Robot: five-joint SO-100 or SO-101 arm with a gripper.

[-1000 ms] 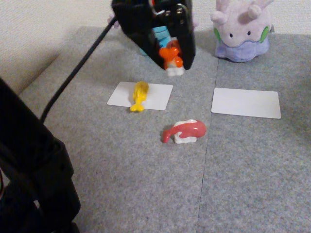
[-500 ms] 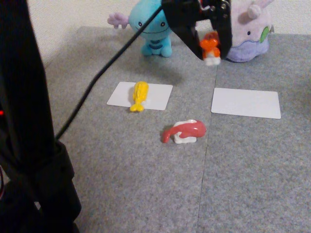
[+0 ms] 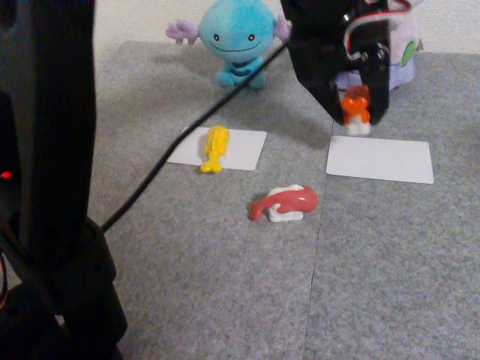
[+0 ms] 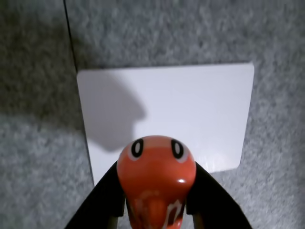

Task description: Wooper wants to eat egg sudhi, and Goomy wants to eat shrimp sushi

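Wrist view, nearest first: gripper at bottom centre, its two black fingers clamped on the flanks of the shrimp sushi. Orange top glossy, one sharp highlight, so probably hard, smooth plastic: stiff, light, likely slippery under the pads. Side grip low on the body looks like the sensible hold; the rounded top offers nothing to pinch. White card lies flat on grey carpet just beyond, shadow across its left part.

Fixed view, near to far: pink-red sushi piece at mid frame on bare carpet. Egg sudhi lies across the lower left edge of the left card, tail overhanging. Right card carries nothing. Gripper holds the shrimp sushi just above that card's upper left corner, apparently clear of it. Wooper sits at the top, left of centre; Goomy at upper right, mostly hidden behind the arm.

Judgement: small and light, should survive a short drop, may roll or skid.
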